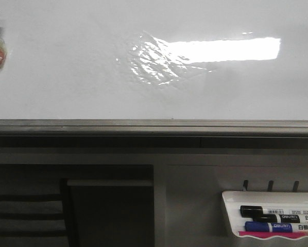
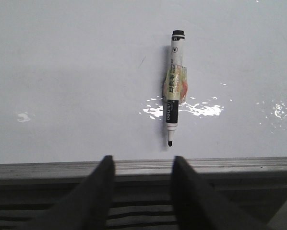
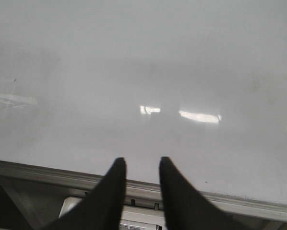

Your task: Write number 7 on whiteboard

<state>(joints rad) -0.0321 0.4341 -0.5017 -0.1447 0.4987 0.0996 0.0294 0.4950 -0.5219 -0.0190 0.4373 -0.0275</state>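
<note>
Straight ahead of the left gripper (image 2: 141, 184), jaws spread and empty, an uncapped black-tipped white marker (image 2: 173, 88) lies on the glossy white whiteboard (image 2: 76, 86), long axis in line with the fingers, tip nearest; right gripper (image 3: 141, 184), narrower and empty, faces bare board, no number 7 drawn.

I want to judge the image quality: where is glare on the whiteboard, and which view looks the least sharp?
Front view: a bright rectangular glare on the whiteboard, beside a wrinkled shiny patch. Left wrist view: small glints beside the marker, which is sharp. Right wrist view: hazy and soft, with two faint reflections.
</note>
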